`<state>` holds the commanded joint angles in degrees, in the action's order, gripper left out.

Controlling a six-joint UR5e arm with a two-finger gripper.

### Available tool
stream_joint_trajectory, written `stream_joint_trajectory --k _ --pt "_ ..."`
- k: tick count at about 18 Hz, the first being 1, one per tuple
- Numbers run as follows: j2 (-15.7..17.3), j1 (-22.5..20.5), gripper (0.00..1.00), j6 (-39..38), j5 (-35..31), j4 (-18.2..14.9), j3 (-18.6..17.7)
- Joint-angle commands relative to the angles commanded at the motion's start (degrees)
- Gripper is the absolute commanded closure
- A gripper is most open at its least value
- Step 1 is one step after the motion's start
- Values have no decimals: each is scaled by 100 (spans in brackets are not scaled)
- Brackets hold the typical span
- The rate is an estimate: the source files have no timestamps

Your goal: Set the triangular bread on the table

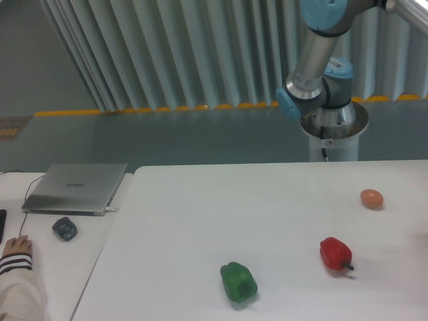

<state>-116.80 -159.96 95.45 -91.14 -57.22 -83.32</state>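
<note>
**No bread in view, pincer out of frame**

The triangular bread does not show anywhere in this view: neither on the table (200,214) nor in the air above it. Only the arm's base and lower joints (321,80) appear, at the far right behind the table; the arm runs out of the top right corner, so the pincer is unseen and whether it is released or grasping the bread cannot be told.

As a judgement, a wedge of bread of that kind should be light and somewhat yielding, with a dry, matte crust that grips well. The flat faces of the wedge would be the sound place to pinch, gently, since hard pressure could dent it.

The tabletop is plain white, smooth and matte. On it lie a glossy green pepper (239,281) near the front, a glossy red pepper (336,254) to its right, and a small orange-brown egg-shaped object (372,198) farther right and back. On the left desk sit a grey laptop (77,187), a dark mouse (65,229), and a person's hand (17,249) in a striped sleeve.
</note>
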Motion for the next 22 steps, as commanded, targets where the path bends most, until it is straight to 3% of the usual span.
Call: stream_joint_trajectory --k 3,7,22 --pt "-44 -97 0 -175 -9 -26 9" --pt "-1 -97 0 -1396 8 -122 35" --pt "246 -27 0 -1863 35 -422 -360"
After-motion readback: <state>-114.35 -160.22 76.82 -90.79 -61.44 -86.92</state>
